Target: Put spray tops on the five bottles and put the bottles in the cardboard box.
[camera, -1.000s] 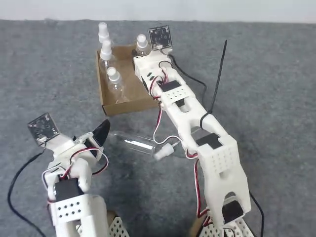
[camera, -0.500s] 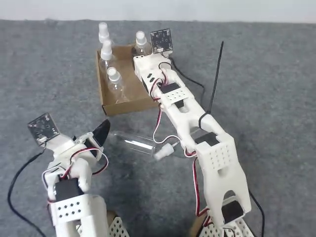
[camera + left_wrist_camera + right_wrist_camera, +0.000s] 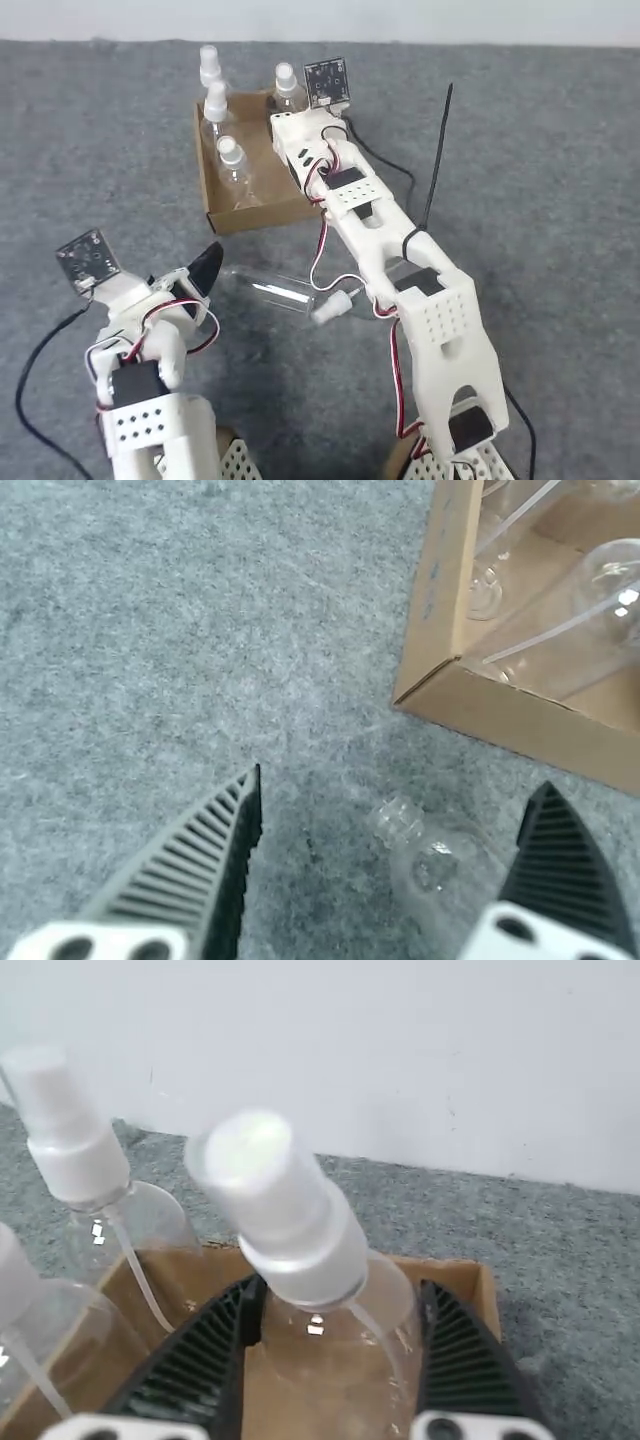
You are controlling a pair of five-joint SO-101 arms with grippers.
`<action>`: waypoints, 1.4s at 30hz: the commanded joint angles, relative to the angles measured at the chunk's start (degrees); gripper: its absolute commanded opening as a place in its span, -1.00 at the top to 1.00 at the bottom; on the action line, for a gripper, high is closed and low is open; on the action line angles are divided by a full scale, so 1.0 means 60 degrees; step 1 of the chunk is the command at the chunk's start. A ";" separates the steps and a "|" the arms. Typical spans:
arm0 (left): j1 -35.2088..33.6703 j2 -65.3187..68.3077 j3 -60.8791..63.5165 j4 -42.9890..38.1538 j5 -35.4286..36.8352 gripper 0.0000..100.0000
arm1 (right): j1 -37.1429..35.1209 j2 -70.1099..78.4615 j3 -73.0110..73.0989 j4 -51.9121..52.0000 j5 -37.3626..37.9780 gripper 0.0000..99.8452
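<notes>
- Nearby, the left gripper (image 3: 400, 780) hangs low over the table (image 3: 560, 200) with its jaws spread wide and nothing in them; the neck of the uncapped bottle (image 3: 272, 290) lies between them.
- That bottle is clear plastic, on its side on the grey felt, with its threaded mouth bare. It looks light and apt to roll.
- Just beside its base lies the loose spray top (image 3: 335, 305) – white, with a thin dip tube.
- Farther off, the right gripper (image 3: 340, 1285) is closed around the shoulders of a capped bottle (image 3: 290, 1210), which stands at the far right corner of the cardboard box (image 3: 255, 215).
- Three other capped bottles (image 3: 231, 160) stand along the box's left side.
- By my reading, four of five are done, and the step in hand is setting the fourth down in the box.
- Next – the right gripper lets go and lifts straight up, so as not to tip its neighbours. Then one gripper steadies the last bottle while the other threads the tube into its mouth.
</notes>
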 commanded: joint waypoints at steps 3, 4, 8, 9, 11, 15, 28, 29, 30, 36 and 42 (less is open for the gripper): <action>0.0015 -0.0117 -0.0095 -0.0278 -0.0015 0.24 | 0.0227 -0.0154 -0.0469 -0.0081 -0.0073 0.50; 0.0015 -0.0117 -0.0081 -0.0278 -0.0015 0.24 | 0.0227 -0.0154 -0.0454 -0.0007 -0.0073 0.45; 0.0015 -0.0117 -0.0081 -0.0293 -0.0015 0.24 | 0.0212 -0.0212 -0.0469 0.0447 -0.0073 0.39; 0.0015 -0.0117 -0.0081 -0.0308 -0.0015 0.24 | 0.0198 -0.0227 -0.0469 0.0447 -0.0073 0.39; 0.0015 -0.0117 -0.0081 -0.0308 -0.0015 0.24 | 0.0198 -0.0242 -0.0469 0.0447 -0.0073 0.39; 0.0015 -0.0117 -0.0081 -0.0308 -0.0015 0.24 | 0.0183 -0.0256 -0.0469 0.0447 -0.0073 0.39; 0.0015 -0.0117 -0.0081 -0.0322 -0.0015 0.24 | 0.0212 -0.1253 -0.0440 0.1824 -0.0088 0.39; 0.0015 -0.0117 -0.0081 -0.0322 -0.0015 0.24 | 0.0212 -0.1326 -0.0440 0.1941 -0.0088 0.39; 0.0015 -0.0117 -0.0081 -0.0322 -0.0015 0.24 | 0.0212 -0.1399 -0.0425 0.2088 -0.0088 0.39; 0.0015 -0.0117 -0.0081 -0.0322 -0.0015 0.24 | 0.0242 -0.1853 -0.0425 0.2864 -0.0088 0.39; 0.0015 -0.0117 -0.0081 -0.0322 -0.0015 0.24 | 0.0227 -0.2498 -0.0425 0.3949 -0.0088 0.39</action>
